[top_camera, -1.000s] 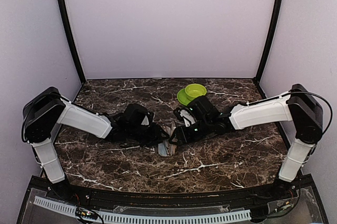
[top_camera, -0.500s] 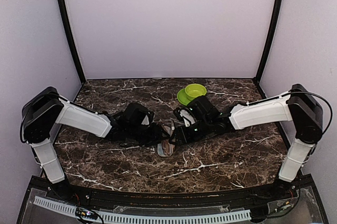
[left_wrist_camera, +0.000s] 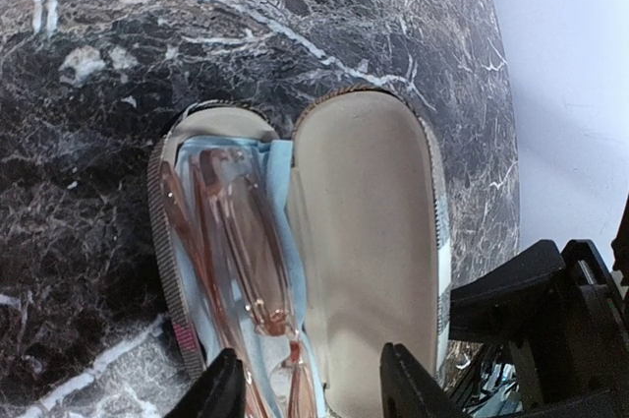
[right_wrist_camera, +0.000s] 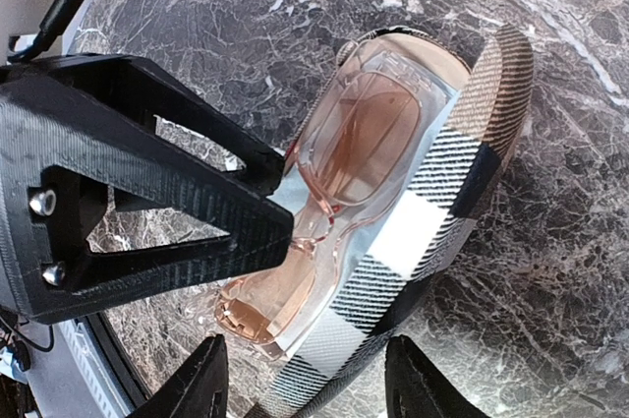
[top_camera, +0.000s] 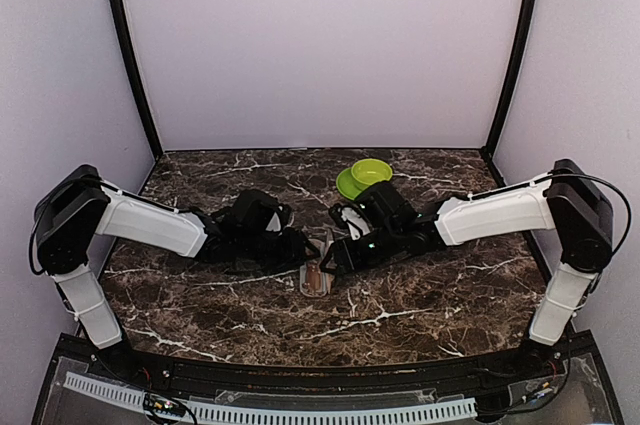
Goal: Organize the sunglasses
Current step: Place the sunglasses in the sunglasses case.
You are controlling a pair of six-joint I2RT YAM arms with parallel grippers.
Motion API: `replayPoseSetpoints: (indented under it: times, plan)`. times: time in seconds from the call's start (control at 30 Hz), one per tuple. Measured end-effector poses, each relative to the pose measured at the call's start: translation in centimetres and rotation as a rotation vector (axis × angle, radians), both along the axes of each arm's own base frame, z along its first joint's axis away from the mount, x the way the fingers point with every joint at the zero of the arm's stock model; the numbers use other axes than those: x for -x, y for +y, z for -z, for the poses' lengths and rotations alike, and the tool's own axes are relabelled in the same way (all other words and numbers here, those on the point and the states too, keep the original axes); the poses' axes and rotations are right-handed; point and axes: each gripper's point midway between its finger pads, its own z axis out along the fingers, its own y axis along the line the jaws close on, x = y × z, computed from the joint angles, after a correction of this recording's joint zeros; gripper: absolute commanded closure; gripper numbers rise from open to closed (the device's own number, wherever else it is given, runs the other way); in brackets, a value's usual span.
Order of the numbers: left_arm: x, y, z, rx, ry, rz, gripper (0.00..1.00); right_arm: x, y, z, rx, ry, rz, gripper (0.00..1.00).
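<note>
one pair of pink sunglasses (left_wrist_camera: 246,241) lies inside the open case (left_wrist_camera: 369,241), on a blue cloth (left_wrist_camera: 282,167), in the middle of the dark table (top_camera: 450,295). the lid stands upright and open beside the glasses. the left gripper (left_wrist_camera: 310,393) has its fingers spread wide over the near end of the glasses and does not seem to pinch anything. the right gripper (right_wrist_camera: 307,369) has one finger on each side of the checked end of the case, but i cannot tell if it squeezes the case or just sits around it. i think the putting-in part is about done and the closing part is not yet done. the next move needs the left fingers lifted out of the way, then the lid tipped over gently so it does not catch the glasses. the near end of the glasses is cut off in the left wrist view. from above, the two arms cover most of the case.
</note>
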Motion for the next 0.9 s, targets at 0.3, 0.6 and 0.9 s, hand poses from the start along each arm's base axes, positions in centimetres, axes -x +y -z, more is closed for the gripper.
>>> replayPoseSetpoints:
  times: [0.3,0.6,0.9]
  plan:
    - [0.2,0.2,0.4,-0.021,0.002,0.010,0.64,-0.1,0.2,-0.3,-0.006,-0.005,0.000,0.45]
    - [0.3,0.6,-0.3,-0.031,-0.019,0.019,0.60,-0.2,0.2,-0.3,-0.007,-0.003,0.003,0.45]
    - [-0.3,2.5,-1.1,-0.029,-0.052,-0.005,0.51,0.4,0.5,-0.3,0.003,0.000,0.008,0.45]
